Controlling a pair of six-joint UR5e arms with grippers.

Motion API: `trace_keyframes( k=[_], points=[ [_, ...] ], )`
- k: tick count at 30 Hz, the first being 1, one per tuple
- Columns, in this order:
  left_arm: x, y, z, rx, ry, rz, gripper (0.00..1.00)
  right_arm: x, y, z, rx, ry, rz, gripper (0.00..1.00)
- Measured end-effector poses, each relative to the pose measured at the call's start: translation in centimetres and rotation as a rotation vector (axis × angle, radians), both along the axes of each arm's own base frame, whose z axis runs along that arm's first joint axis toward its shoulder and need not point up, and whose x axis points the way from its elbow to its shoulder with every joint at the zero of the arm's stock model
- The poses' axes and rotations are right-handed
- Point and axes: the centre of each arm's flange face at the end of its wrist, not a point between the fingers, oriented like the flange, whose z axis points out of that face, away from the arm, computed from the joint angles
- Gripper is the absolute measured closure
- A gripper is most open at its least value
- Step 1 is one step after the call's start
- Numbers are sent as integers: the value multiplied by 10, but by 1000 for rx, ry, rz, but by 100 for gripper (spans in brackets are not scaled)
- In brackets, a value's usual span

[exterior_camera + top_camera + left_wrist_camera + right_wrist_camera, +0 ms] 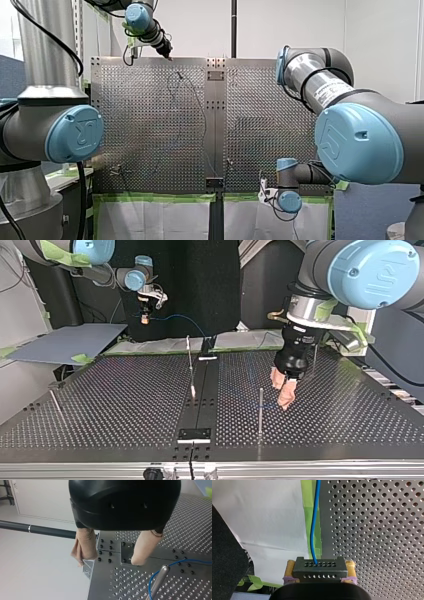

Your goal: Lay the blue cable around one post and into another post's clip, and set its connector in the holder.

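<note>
in the top view, the right arm enters at the upper left, its forearm level and its wrist turned down, so that the right gripper [145, 318] hangs past the far edge of the perforated table [100, 405]. the right wrist view shows its yellow pads [350, 566] pinching a black connector [316, 568] from both sides. the blue cable [313, 530] leaves the connector's face and runs ahead along the green tape [307, 495] at the table's edge. toward the middle of the top view the cable arcs down to the table, where a thin metal post [260, 410] stands upright. just right of that post the left arm slants in from the upper right, and the left gripper [282, 390] points down at the table, close above it. its beige fingers [86, 543] are spread apart with nothing between them. in the left wrist view the cable bends around the post just beside them. in the front view the big blue joint caps [75, 134] nearest the camera carry an embossed mark that reads as "ur", and a white label [332, 92] on the right arm is too small to read.
</note>
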Motion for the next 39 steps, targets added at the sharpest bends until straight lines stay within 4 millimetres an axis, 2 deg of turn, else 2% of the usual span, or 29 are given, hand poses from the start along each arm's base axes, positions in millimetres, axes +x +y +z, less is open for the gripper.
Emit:
trace_keyframes(
  k=[14, 28, 39],
  points=[
    [1, 4, -1, -13, 4, 47, 0, 1, 1, 0, 1, 2, 3, 95],
    [9, 13, -14, 13, 39, 159, 0, 1, 1, 0, 2, 2, 4, 95],
    [10, 14, -14, 19, 40, 168, 0, 2, 1, 0, 1, 2, 5, 95]
  ],
)
